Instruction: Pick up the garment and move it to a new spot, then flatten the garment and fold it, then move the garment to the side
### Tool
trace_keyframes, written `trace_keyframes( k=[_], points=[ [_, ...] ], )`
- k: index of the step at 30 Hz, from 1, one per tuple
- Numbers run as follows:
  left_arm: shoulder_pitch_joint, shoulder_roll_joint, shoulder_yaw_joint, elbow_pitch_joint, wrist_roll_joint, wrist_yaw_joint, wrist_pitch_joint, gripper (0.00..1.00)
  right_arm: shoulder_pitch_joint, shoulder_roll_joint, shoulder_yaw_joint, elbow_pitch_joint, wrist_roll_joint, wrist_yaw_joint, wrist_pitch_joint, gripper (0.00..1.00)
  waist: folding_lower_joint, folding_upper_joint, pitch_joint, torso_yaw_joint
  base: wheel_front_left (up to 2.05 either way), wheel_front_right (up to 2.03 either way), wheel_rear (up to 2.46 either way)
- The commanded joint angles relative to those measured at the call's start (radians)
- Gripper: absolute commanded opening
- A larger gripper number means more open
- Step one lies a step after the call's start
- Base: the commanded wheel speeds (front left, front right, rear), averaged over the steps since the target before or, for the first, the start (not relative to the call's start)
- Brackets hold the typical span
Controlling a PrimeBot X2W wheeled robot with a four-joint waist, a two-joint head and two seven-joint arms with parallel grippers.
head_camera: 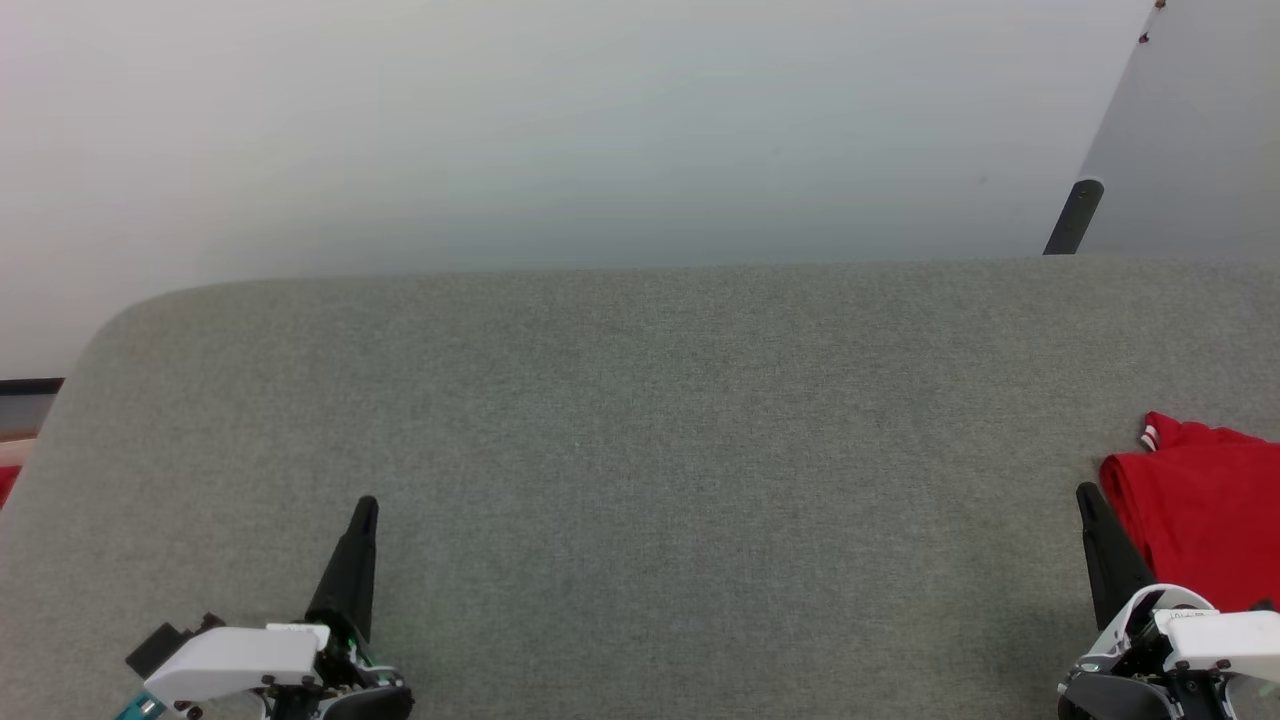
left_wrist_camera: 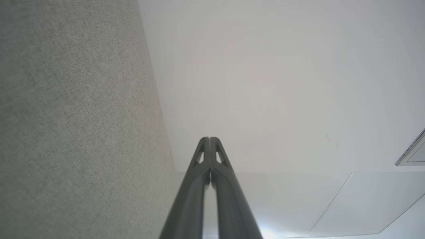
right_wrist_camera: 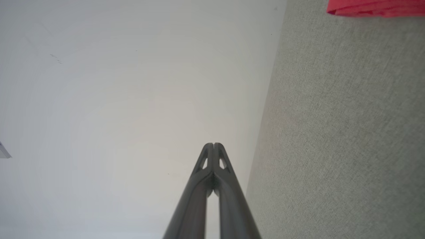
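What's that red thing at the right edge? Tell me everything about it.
The garment is soft red cloth, with red-and-white striped trim at its far corner. It lies folded in layers on the grey surface, running out of the picture. The shut right gripper stands close beside its left edge; contact is unclear.

Red garment (head_camera: 1200, 520) on grey surface (head_camera: 640, 420)
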Motion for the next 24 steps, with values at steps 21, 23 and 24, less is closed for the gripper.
trace_keyframes(
  k=[21, 23, 24],
  points=[
    [-0.010, 0.000, 0.002, 0.001, -0.003, -0.005, 0.003, 0.00, -0.003, 0.003, 0.000, 0.000, 0.004, 0.000, 0.002, 0.00, 0.0000, 0.0000, 0.000, 0.000, 0.00, 0.00, 0.00],
    [-0.010, 0.000, 0.002, 0.001, -0.003, -0.005, 0.003, 0.00, -0.003, 0.003, 0.000, 0.000, 0.004, 0.000, 0.002, 0.00, 0.0000, 0.0000, 0.000, 0.000, 0.00, 0.00, 0.00],
    [-0.010, 0.000, 0.002, 0.001, -0.003, -0.005, 0.003, 0.00, -0.003, 0.003, 0.000, 0.000, 0.004, 0.000, 0.002, 0.00, 0.0000, 0.0000, 0.000, 0.000, 0.00, 0.00, 0.00]
  ],
)
